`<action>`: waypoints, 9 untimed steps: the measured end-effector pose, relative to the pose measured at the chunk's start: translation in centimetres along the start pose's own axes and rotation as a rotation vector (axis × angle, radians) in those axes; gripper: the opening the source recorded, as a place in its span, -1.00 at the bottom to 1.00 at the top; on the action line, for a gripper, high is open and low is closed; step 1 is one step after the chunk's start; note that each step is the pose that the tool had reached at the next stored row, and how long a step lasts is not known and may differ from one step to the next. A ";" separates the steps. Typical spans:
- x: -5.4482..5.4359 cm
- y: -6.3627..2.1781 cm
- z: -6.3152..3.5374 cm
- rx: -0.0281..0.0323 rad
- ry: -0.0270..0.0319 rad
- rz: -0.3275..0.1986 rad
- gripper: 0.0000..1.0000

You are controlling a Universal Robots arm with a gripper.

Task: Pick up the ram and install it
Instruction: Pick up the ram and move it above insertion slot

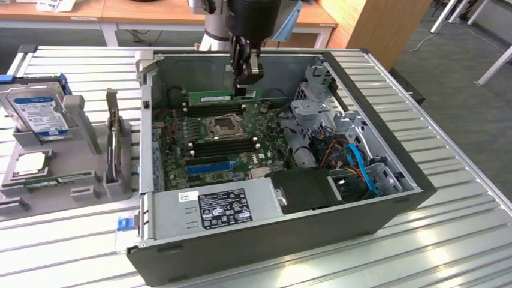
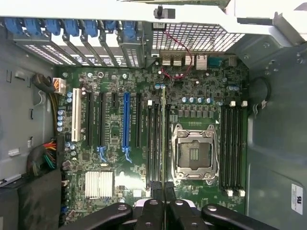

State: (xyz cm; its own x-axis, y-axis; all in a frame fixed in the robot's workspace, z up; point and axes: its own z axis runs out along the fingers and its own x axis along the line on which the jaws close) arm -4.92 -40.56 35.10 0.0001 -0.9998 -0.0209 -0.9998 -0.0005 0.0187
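Note:
The ram is a long green stick, held level inside the open computer case near its far wall. My gripper comes down from above and is shut on the stick's end towards the exterior view's right. In the wrist view the ram shows edge-on as a thin line running out from my shut gripper. It runs along the black memory slots beside the open processor socket. Whether it touches a slot I cannot tell.
A grey fixture on the exterior view's left holds a blue-labelled hard drive and a square silver processor chip. Inside the case are the power supply, a metal drive cage and coloured cables.

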 end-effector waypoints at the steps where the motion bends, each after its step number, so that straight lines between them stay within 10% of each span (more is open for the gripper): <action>1: 0.0 0.00 0.15 -0.0001 0.0000 0.000 -0.76; 9: 0.0 -0.02 1.31 -0.0010 0.0001 0.000 -0.76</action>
State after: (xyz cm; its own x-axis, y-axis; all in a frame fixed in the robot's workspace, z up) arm -4.92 -40.56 33.79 0.0001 -0.9998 -0.0208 -0.9998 -0.0005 0.0196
